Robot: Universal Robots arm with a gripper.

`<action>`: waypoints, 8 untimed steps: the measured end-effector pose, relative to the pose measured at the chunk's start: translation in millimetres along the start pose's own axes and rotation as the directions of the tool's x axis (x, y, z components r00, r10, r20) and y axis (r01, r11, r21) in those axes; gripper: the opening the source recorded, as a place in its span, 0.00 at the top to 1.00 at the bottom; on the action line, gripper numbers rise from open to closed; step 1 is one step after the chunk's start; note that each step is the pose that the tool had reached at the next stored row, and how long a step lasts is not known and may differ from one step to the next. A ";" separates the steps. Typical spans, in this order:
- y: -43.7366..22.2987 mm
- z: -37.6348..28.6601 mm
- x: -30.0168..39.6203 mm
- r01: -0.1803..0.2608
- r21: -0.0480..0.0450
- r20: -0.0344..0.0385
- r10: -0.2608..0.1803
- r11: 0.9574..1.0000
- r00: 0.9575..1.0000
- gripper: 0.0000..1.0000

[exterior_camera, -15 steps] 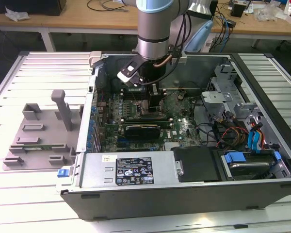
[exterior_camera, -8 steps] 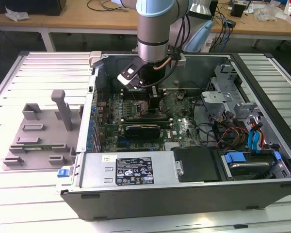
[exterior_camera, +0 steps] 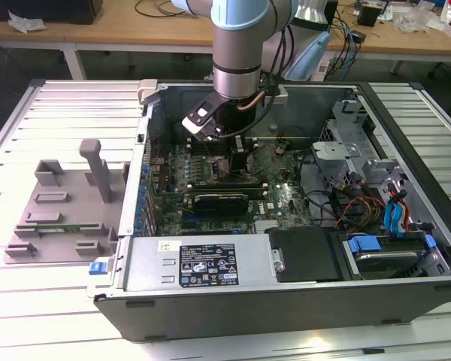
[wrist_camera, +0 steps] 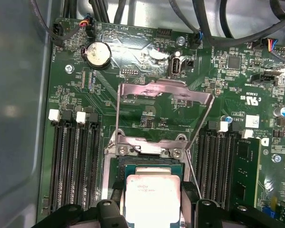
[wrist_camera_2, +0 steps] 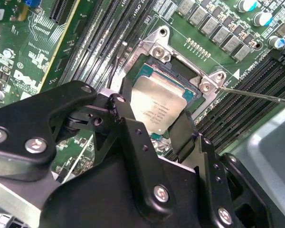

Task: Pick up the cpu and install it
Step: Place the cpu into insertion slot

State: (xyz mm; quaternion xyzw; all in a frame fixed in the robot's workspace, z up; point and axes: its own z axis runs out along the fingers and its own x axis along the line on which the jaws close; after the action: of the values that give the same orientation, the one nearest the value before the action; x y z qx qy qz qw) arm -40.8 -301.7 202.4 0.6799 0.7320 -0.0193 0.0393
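The cpu (wrist_camera_2: 157, 105), a flat square chip with a silver top, lies level over the open socket (wrist_camera_2: 178, 71) on the green motherboard, and I cannot tell whether it is fully seated. My gripper (wrist_camera_2: 156, 118) is shut on the cpu, one black finger (wrist_camera_2: 127, 102) against each of two opposite edges. In the first wrist view the cpu (wrist_camera: 151, 198) sits below the raised metal load plate (wrist_camera: 164, 92), with the gripper (wrist_camera: 152, 206) around it. In the exterior view the gripper (exterior_camera: 240, 159) reaches down into the middle of the open computer case (exterior_camera: 210, 301).
Memory slots (wrist_camera: 76, 161) run along both sides of the socket. The thin socket lever (wrist_camera_2: 259, 95) sticks out sideways. A grey plastic tray (exterior_camera: 60, 210) with upright posts stands at the exterior view's left, outside the case. Cables and drive bays (exterior_camera: 383, 210) crowd the case's right.
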 end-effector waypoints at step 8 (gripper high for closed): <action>0.0 3.5 0.4 -0.013 0.000 -0.019 0.013 1.000 1.000 0.45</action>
State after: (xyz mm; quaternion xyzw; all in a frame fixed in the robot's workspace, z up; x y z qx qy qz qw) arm -40.8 -301.7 198.8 0.6847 0.7280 -0.0124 0.0325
